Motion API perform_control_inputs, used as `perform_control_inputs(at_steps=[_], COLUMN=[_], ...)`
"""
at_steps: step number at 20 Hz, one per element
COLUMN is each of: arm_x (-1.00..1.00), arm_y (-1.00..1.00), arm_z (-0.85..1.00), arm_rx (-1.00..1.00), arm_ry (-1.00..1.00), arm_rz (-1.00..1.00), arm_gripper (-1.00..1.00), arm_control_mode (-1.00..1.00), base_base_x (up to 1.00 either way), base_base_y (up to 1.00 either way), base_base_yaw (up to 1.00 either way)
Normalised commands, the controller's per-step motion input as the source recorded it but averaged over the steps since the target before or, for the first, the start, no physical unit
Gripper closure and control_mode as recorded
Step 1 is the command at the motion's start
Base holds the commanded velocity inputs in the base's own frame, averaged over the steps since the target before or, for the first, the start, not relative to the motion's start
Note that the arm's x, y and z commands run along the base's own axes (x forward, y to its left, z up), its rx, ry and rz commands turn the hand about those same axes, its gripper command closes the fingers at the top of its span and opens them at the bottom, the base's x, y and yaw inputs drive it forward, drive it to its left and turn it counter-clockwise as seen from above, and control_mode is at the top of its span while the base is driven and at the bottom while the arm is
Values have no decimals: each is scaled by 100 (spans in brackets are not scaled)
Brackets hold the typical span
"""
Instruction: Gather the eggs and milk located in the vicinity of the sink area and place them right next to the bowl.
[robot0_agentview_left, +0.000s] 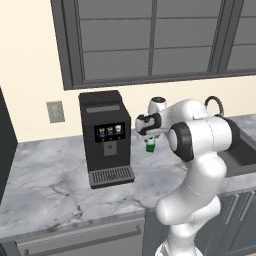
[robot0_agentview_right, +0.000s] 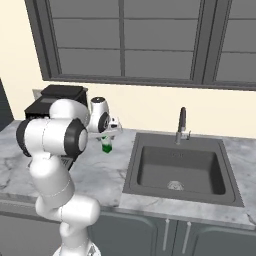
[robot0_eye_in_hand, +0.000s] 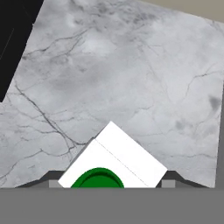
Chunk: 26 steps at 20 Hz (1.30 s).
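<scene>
Nearest you, the jaws (robot0_eye_in_hand: 107, 186) look closed on the milk (robot0_agentview_left: 150, 145), lifted above the marble tabletop (robot0_agentview_left: 55, 170); the contact itself is mostly hidden, so treat that grip as likely, not sure. A fast swing could let the carton slip and drop. Beyond stands the coffee machine (robot0_agentview_left: 106, 137), which you could clip. Farther right lies the sink (robot0_agentview_right: 182, 167).

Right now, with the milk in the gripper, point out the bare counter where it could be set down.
The gripper holds the milk above the marble counter. Bare stretches: between the coffee machine and the sink, the strip in front of the machine, and the counter left of it. It looks tightest at the machine's drip tray and along the sink's rim.
</scene>
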Motion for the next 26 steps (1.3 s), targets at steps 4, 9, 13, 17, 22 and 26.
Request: perform_control_inputs(at_steps=[4, 9, 13, 17, 22, 26], arm_x=[-94, -82, -78, -62, -73, -46], arm_y=[-4, -12, -16, -7, -6, -14], arm_z=[1, 30, 57, 83, 91, 68], arm_rx=[0, 1, 4, 4, 0, 0], arm_ry=[-1, -2, 0, 0, 0, 0], arm_rz=[0, 0, 0, 0, 0, 0], arm_gripper=[100, 100, 100, 100, 100, 100], arm_control_mode=[-100, -100, -100, -100, -100, -100], base_base_x=[0, 0, 0, 0, 0, 0], base_base_y=[0, 0, 0, 0, 0, 0], base_base_yaw=[0, 0, 0, 0, 0, 0])
